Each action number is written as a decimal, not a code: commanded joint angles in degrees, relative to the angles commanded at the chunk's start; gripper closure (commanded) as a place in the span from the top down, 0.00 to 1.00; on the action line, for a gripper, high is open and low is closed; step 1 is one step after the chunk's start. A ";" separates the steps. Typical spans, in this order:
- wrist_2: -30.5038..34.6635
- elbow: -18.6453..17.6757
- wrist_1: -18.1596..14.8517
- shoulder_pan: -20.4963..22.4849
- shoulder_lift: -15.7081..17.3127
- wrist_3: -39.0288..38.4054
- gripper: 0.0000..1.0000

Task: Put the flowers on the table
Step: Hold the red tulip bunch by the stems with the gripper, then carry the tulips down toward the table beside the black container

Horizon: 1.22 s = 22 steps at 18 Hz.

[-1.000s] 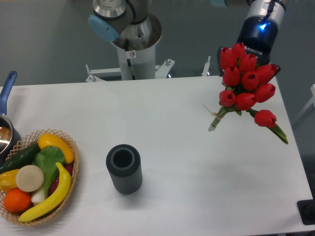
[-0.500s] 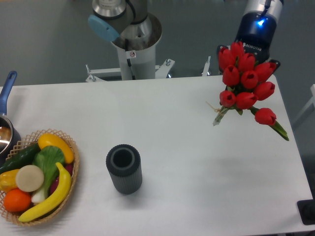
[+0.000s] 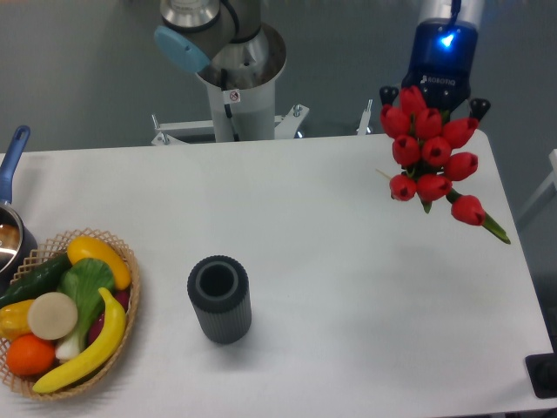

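The flowers [image 3: 431, 152], a bunch of red tulips with green leaves and tan string, hang in the air above the right part of the white table [image 3: 331, 287]. My gripper [image 3: 432, 103] sits directly above and behind the bunch, shut on the flowers. Its fingertips are mostly hidden by the blooms; two dark finger ends show at either side. One tulip [image 3: 468, 210] droops lower right with a green leaf.
A dark ribbed cylinder vase [image 3: 219, 299] stands upright left of centre. A wicker fruit basket [image 3: 65, 313] sits at the front left. A pot with a blue handle [image 3: 10, 209] is at the left edge. The robot base [image 3: 235, 78] stands behind the table.
The gripper has come down a little and turned with the flowers; the bunch has swung more upright, the stems now hidden under the blooms, and has moved slightly left.
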 joint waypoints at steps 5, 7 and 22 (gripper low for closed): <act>12.82 0.52 -1.84 -4.56 -2.80 4.03 0.41; 17.92 0.61 -2.02 -7.02 -5.00 7.02 0.41; 38.16 2.89 -2.55 -17.22 -19.33 10.99 0.41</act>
